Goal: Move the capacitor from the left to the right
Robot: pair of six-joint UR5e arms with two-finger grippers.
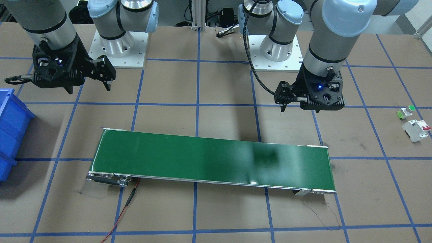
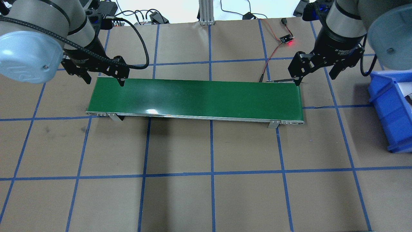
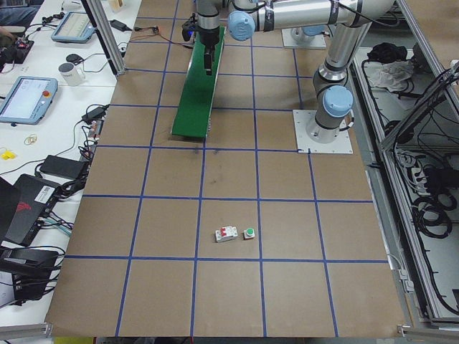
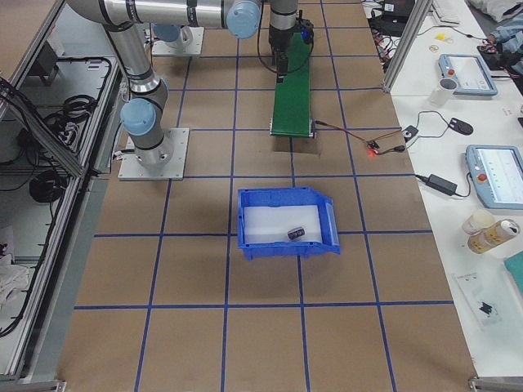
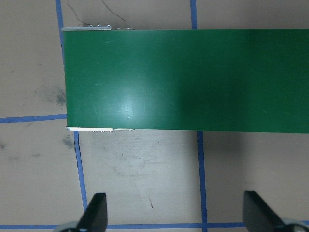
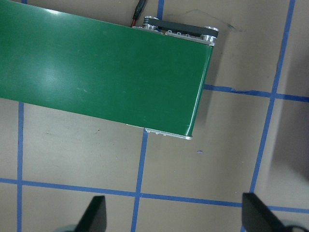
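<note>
Right gripper point(image 6: 174, 212) hovered by the right end of the long green conveyor belt point(image 2: 196, 98), fingers apart, nothing held. Left gripper point(image 5: 175, 212) was likewise spread and empty by the belt's left end. The small dark cylindrical capacitor point(image 4: 296, 233) lay on its side in the blue plastic bin point(image 4: 286, 248), past the belt's right end and nearer the right gripper. Judged: transfer looked complete.

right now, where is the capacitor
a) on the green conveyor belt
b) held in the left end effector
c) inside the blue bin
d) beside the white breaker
C: in the exterior right view the capacitor lies on the floor of the blue bin, while the left end effector and right end effector are both open with nothing between their fingers.
</note>
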